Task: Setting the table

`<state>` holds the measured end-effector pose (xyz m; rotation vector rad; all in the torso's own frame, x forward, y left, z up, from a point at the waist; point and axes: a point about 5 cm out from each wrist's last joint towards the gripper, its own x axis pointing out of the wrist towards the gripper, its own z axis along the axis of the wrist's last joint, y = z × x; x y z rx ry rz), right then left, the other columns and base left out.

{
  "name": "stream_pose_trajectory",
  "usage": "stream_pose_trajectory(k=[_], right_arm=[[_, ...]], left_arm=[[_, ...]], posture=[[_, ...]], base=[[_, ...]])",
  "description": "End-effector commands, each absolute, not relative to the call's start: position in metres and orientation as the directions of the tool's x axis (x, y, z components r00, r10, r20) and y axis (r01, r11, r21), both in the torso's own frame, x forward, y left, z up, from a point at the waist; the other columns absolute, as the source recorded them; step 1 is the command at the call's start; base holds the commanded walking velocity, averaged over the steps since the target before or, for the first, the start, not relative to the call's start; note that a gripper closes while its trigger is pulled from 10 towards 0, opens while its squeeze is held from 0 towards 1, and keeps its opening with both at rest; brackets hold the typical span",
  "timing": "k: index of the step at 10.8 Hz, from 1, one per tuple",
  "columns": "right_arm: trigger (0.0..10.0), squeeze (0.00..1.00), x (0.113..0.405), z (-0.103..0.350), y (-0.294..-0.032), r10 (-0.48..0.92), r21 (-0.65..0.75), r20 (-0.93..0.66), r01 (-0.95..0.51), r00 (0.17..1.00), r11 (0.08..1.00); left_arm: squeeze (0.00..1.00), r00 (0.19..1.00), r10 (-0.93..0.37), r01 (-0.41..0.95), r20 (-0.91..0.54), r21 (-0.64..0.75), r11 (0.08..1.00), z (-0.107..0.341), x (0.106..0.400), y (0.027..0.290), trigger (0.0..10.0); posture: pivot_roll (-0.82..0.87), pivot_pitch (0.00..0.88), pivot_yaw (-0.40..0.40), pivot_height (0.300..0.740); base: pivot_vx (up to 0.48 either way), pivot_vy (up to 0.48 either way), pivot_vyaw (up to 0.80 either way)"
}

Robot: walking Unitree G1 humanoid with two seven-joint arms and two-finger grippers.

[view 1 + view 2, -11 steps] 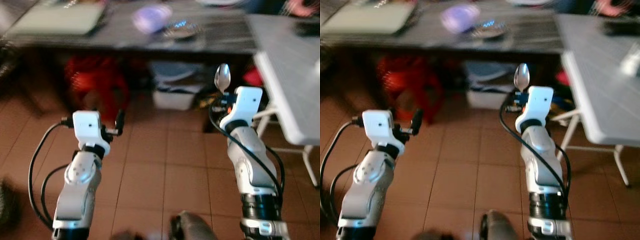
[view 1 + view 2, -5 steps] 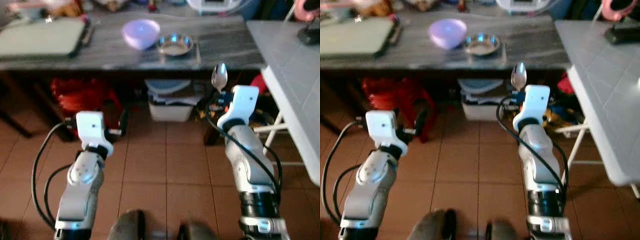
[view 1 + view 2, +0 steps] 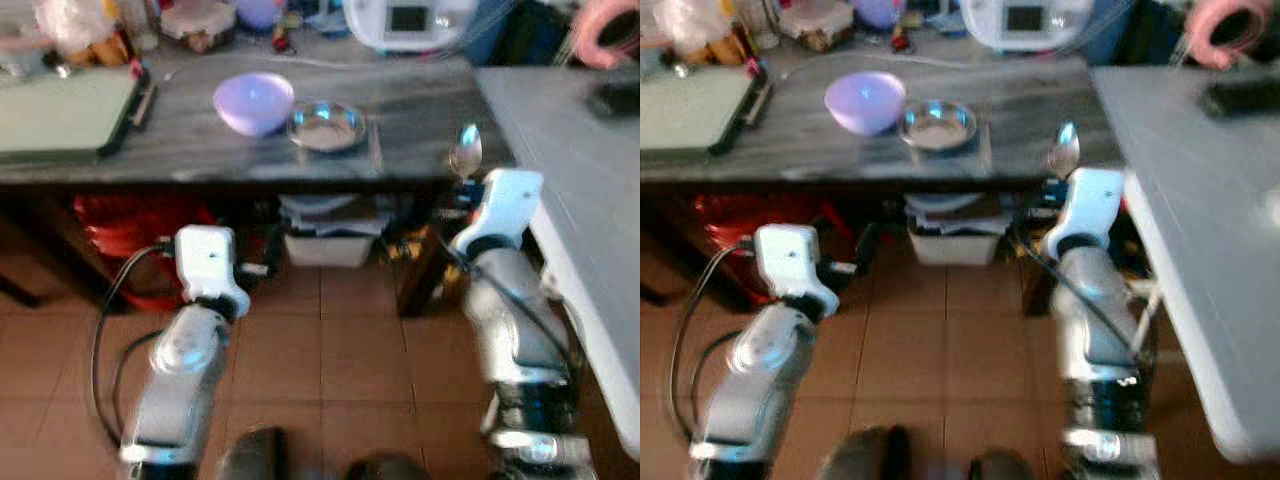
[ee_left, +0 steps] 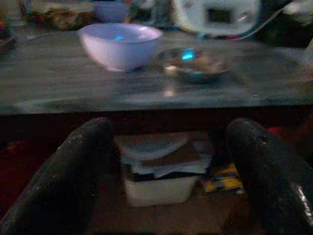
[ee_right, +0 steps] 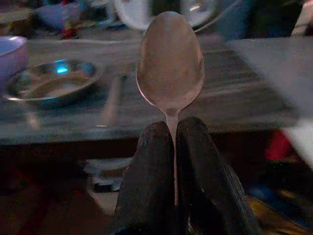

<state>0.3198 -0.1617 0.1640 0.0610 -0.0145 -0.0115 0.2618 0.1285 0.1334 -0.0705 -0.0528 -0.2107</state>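
Observation:
My right gripper [image 5: 170,133] is shut on a metal spoon [image 3: 465,155], whose bowl [image 5: 169,62] stands upright above the fingers, just short of the dark table's front edge. On that grey-streaked table [image 3: 180,140] sit a lilac bowl [image 3: 253,101] and, to its right, a shallow metal dish [image 3: 325,125]. My left gripper [image 4: 168,142] is open with nothing between its fingers, held in front of the table edge, a little above the height of the table top.
A white folding table [image 3: 590,210] runs along the right side. A green board [image 3: 60,115] lies at the dark table's left. A white appliance [image 3: 405,20], jars and food sit at the back. Under the table are a white bin [image 3: 320,240] and a red plastic stool.
The camera has come closer to the dark table; bowl and dish now sit lower in the picture. Both arms have advanced with it, spoon still held upright.

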Motion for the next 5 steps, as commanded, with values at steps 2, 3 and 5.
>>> stream_pose_trajectory(k=[2,3,5], right_arm=[[10.0,0.00,0.3217,0.1686,-0.1635,-0.011,0.053,0.036,0.009,0.999,0.999],[10.0,0.00,0.3219,0.1693,-0.1636,-0.010,0.055,0.040,0.007,0.999,0.998],[10.0,0.00,0.3220,0.1692,-0.1659,-0.022,0.045,0.045,0.020,0.999,0.999]], left_arm=[[0.00,0.980,-0.189,0.192,0.055,-0.057,0.980,0.1336,0.2616,0.1302,10.0],[0.00,0.981,-0.186,0.189,0.055,-0.058,0.980,0.1334,0.2616,0.1306,10.0],[0.00,0.981,-0.184,0.187,0.057,-0.054,0.981,0.1331,0.2602,0.1311,10.0]], posture=[[-0.01,0.130,0.020,0.740],[-0.01,0.129,0.021,0.740],[-0.01,0.129,0.019,0.740]], base=[[0.480,0.000,0.00],[0.469,0.000,0.00],[0.465,0.000,0.00]])
